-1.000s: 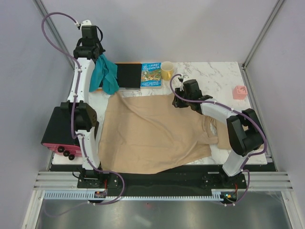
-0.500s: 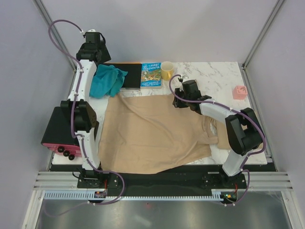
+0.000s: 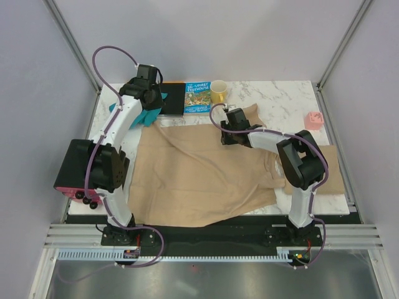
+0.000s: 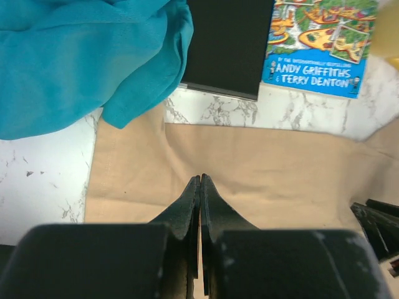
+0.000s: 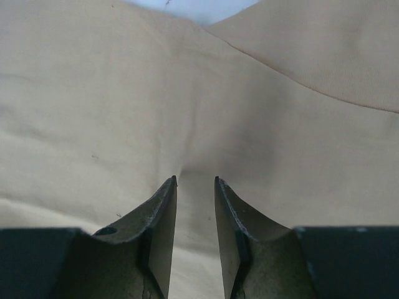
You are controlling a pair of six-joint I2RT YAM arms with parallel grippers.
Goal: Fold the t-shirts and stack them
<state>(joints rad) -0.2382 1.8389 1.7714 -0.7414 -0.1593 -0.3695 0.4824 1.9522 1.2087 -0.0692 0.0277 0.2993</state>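
A large tan t-shirt (image 3: 193,177) lies spread over the middle of the table, and more tan cloth (image 3: 330,167) lies at the right edge under the right arm. A teal garment (image 3: 148,116) is bunched at the back left, also filling the upper left of the left wrist view as teal cloth (image 4: 81,56). My left gripper (image 3: 151,106) hovers over the tan shirt's back left edge (image 4: 262,162), its fingers (image 4: 187,205) pressed together with nothing between them. My right gripper (image 3: 224,138) is part open over the tan shirt (image 5: 196,205), with nothing between its fingers (image 5: 163,212).
Along the back edge stand a black board (image 3: 169,99), a picture book (image 3: 197,98) and a yellow mug (image 3: 219,92). A small pink object (image 3: 313,119) sits at the far right. A black and red box (image 3: 78,171) hangs off the table's left side.
The left arm let the teal garment drop at the back left, swung right toward the tan shirt and shut again. The right gripper lowered to the tan cloth.
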